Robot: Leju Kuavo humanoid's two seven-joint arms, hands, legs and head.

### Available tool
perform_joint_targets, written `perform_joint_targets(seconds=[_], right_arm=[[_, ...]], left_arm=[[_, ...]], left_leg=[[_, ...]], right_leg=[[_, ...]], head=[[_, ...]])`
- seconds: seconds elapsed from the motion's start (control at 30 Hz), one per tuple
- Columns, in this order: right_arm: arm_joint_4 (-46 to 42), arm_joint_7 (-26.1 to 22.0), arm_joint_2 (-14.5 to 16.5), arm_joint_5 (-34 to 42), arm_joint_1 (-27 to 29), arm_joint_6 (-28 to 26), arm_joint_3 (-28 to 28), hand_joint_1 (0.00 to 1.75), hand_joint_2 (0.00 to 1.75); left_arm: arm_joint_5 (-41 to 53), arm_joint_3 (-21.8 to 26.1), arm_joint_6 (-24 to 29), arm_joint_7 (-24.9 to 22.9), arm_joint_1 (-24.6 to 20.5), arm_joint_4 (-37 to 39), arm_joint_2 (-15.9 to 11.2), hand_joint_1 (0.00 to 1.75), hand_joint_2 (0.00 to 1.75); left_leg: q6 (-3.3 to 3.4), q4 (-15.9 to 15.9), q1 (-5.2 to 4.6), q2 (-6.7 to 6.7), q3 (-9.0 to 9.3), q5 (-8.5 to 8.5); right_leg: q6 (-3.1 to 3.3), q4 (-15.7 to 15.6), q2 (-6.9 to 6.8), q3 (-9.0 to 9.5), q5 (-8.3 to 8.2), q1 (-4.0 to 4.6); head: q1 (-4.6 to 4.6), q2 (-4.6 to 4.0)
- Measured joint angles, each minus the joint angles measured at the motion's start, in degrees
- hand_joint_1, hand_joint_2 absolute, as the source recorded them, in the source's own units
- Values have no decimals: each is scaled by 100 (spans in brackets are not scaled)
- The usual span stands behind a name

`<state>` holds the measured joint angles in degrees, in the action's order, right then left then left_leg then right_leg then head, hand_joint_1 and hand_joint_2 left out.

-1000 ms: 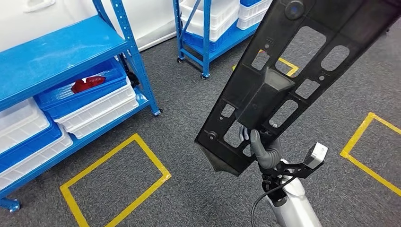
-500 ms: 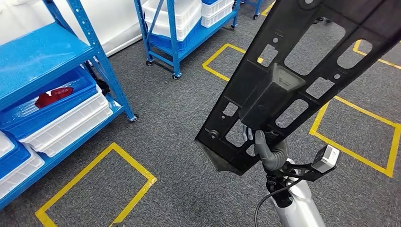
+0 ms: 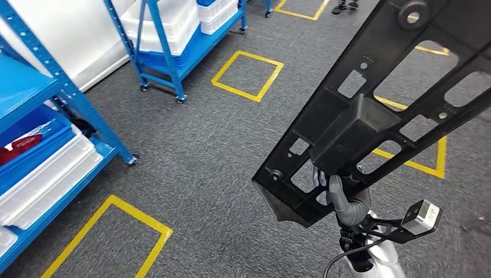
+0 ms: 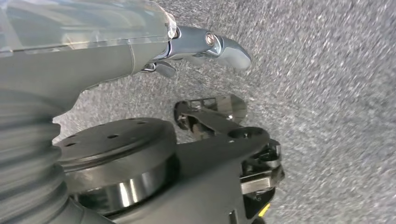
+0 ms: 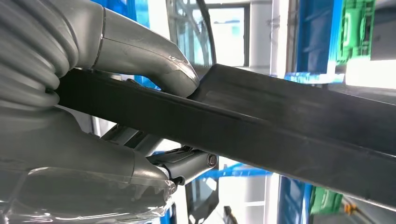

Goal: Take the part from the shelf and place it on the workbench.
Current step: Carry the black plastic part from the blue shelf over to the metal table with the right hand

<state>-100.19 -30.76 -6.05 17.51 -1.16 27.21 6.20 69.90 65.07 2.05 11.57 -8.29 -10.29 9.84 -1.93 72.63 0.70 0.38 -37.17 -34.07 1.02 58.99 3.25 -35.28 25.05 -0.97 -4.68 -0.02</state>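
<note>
A long black plastic part (image 3: 370, 116) with several cut-outs slants up from lower centre to the top right of the head view. My right hand (image 3: 346, 200) grips it near its lower end, held high above the carpet. In the right wrist view the thumb (image 5: 154, 60) presses on the part's dark edge (image 5: 289, 126) while the fingers (image 5: 187, 161) wrap under it. My left hand (image 4: 140, 42) hangs over the grey carpet holding nothing, its fingers (image 4: 224, 44) extended.
A blue shelf (image 3: 69, 98) at the left carries white and blue bins (image 3: 40, 179), one with a red item (image 3: 23, 143). A second blue shelf (image 3: 168, 52) stands further back. Yellow tape squares (image 3: 246, 75) mark the grey carpet. A person's feet (image 3: 344, 6) show at the top.
The whole view has swung to the right, so the shelves and floor marks slid left in the picture. The part stays in my right hand at the same pose.
</note>
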Motion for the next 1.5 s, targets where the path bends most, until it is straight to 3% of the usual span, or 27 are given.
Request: perform_joint_targets(seconds=[0.07, 0.13, 0.17, 0.23, 0.3, 0.37, 0.43, 0.47, 0.5, 0.57, 0.6, 0.67, 0.73, 0.8, 0.83, 0.9, 0.97, 1.03, 1.07, 1.13, 1.17, 1.2, 1.27, 1.33, 1.4, 1.47, 1.5], right_arm=[[-7, -1, 2, -10, 18, 30, -13, 175, 175], [-7, 2, 7, -23, -20, 66, -16, 175, 175], [-5, 4, 10, -27, -40, 78, -17, 175, 175], [2, 10, 13, -34, -65, 93, -23, 175, 175], [15, 14, 16, -35, -97, 102, -36, 175, 175], [53, 20, 23, -43, -173, 108, -44, 175, 175], [114, 30, 32, -62, -229, 105, -45, 175, 175], [145, 36, 36, -75, -239, 104, -46, 175, 175], [174, 41, 37, -88, -247, 102, -46, 175, 175], [213, 47, 37, -103, -283, 101, -47, 175, 175], [226, 48, 38, -105, -315, 101, -47, 175, 175], [248, 49, 41, -112, -369, 98, -50, 175, 175], [266, 68, 42, -134, -384, 87, -68, 175, 175], [278, 112, 39, -187, -410, 60, -98, 175, 175], [285, 143, 36, -250, -445, 18, -115, 175, 175], [300, 232, 4, -529, -540, -153, -171, 175, 175], [316, 338, -83, -894, -621, -363, -248, 175, 175], [355, 432, -242, -1201, -735, -543, -341, 175, 175], [412, 475, -367, -1344, -850, -639, -401, 175, 175], [613, 534, -673, -1521, -1172, -749, -530, 175, 175], [768, 546, -859, -1554, -1376, -745, -588, 175, 175], [923, 545, -1034, -1552, -1560, -698, -630, 175, 175], [1194, 525, -1361, -1555, -1847, -578, -667, 175, 175], [1360, 506, -1598, -1624, -2039, -540, -654, 175, 175], [1467, 499, -1724, -1712, -2176, -581, -603, 175, 175], [1570, 519, -1817, -1777, -2257, -654, -525, 175, 175], [1628, 534, -1872, -1806, -2308, -695, -476, 175, 175]], left_arm=[[-40, 15, 2, -19, 6, 0, -5, 0, 175], [-77, 46, 2, -15, 9, 0, -13, 0, 175], [-90, 64, 2, -9, 10, 0, -15, 0, 175], [-100, 90, 2, 13, 5, 0, -7, 0, 175], [-122, 101, 5, 53, -9, -3, 6, 0, 175], [-157, 113, 9, 95, -4, -7, 11, 0, 175], [-175, 127, 7, 115, 17, -7, 13, 0, 175], [-177, 133, 5, 119, 20, -7, 14, 0, 175], [-178, 136, 3, 120, 17, -7, 16, 0, 175], [-178, 137, 0, 122, 6, -7, 25, 0, 175], [-178, 137, 0, 124, 2, -7, 30, 0, 175], [-187, 140, -2, 126, -1, -7, 36, 0, 175], [-205, 144, -5, 122, -2, -7, 39, 0, 175], [-219, 154, -2, 115, 3, -7, 40, 0, 175], [-222, 164, 2, 114, 16, -7, 42, 0, 175], [-220, 190, 14, 106, 74, -7, 43, 0, 175], [-213, 211, 21, 91, 137, -7, 44, 0, 175], [-214, 226, 20, 85, 170, -7, 43, 0, 175], [-217, 233, 19, 90, 178, -7, 42, 0, 175], [-238, 248, 18, 111, 184, -7, 37, 0, 175], [-253, 255, 19, 122, 184, -7, 34, 0, 175], [-270, 261, 20, 129, 184, -7, 32, 0, 175], [-293, 270, 24, 139, 172, -7, 36, 0, 175], [-309, 278, 27, 150, 164, -7, 41, 0, 175], [-318, 284, 28, 154, 172, -7, 43, 0, 175], [-322, 291, 28, 156, 181, -7, 44, 0, 175], [-325, 295, 28, 159, 180, -7, 44, 0, 175]], left_leg=[[61, -778, 1, -183, 358, 401], [102, -1370, 3, -395, 615, 589], [114, -1457, -3, -435, 648, 584], [156, -1502, -1, -326, 659, 625], [233, -1578, 27, -196, 674, 695], [277, -1620, 27, -44, 668, 734], [282, -1615, 12, 120, 653, 735], [279, -1610, 8, 197, 648, 732], [272, -1605, 7, 268, 646, 727], [241, -1589, 0, 391, 654, 706], [212, -1574, -17, 444, 658, 687], [147, -1556, -49, 539, 670, 657], [88, -1562, -58, 638, 691, 642], [31, -1424, -35, 502, 652, 508], [12, -1196, -22, 356, 559, 354], [-4, -428, -7, 85, 218, -43], [1, 112, -8, 19, -49, -182], [34, -156, -8, -10, 42, 102], [66, -553, -8, -106, 207, 338], [125, -1215, -1, -362, 475, 605], [149, -1404, -9, -460, 547, 656], [170, -1444, -21, -465, 558, 643], [232, -1503, -25, -354, 573, 691], [310, -1593, -5, -219, 599, 758], [352, -1627, -15, -72, 605, 777], [357, -1616, -24, 73, 597, 765], [353, -1608, -25, 143, 595, 755]], right_leg=[[-19, 9, 157, 4, -11, 7], [-69, 21, 294, -21, -36, 3], [-106, 16, 354, -42, -55, -8], [-194, -16, 464, -76, -101, -28], [-251, 120, 277, -160, 3, -7], [-289, 723, -105, -437, 357, 6], [-331, 1441, -273, -755, 658, -13], [-344, 1565, -296, -796, 664, -25], [-352, 1453, -320, -717, 566, -34], [-339, 702, -479, -289, 245, -33], [-302, 325, -585, -85, 131, -14], [-213, -40, -698, 96, 71, 32], [-135, -43, -581, 71, 63, 50], [-60, -78, -462, 69, 30, 27], [-26, -95, -399, 69, 11, 12], [18, -99, -253, 56, -9, 12], [29, -88, -88, 45, -14, 25], [24, -66, 65, 42, -15, 32], [15, -52, 141, 38, -15, 30], [-42, -21, 273, 4, -24, 25], [-87, -14, 341, -27, -40, 8], [-139, -19, 403, -57, -63, -11], [-227, -52, 463, -90, -108, -37], [-286, 143, 164, -197, 25, -19], [-337, 794, -203, -510, 371, -24], [-387, 1435, -284, -816, 598, -52], [-404, 1520, -296, -852, 580, -65]], head=[[0, 0], [0, 0], [-1, 0], [-1, 0], [2, 0], [3, 0], [3, 0], [3, 0], [2, 0], [2, 0], [2, 0], [2, 0], [2, 0], [2, 0], [2, 0], [2, 0], [2, 0], [2, 0], [2, 0], [2, 0], [2, 0], [1, 0], [1, 0], [2, 0], [3, 0], [3, 0], [3, 0]])
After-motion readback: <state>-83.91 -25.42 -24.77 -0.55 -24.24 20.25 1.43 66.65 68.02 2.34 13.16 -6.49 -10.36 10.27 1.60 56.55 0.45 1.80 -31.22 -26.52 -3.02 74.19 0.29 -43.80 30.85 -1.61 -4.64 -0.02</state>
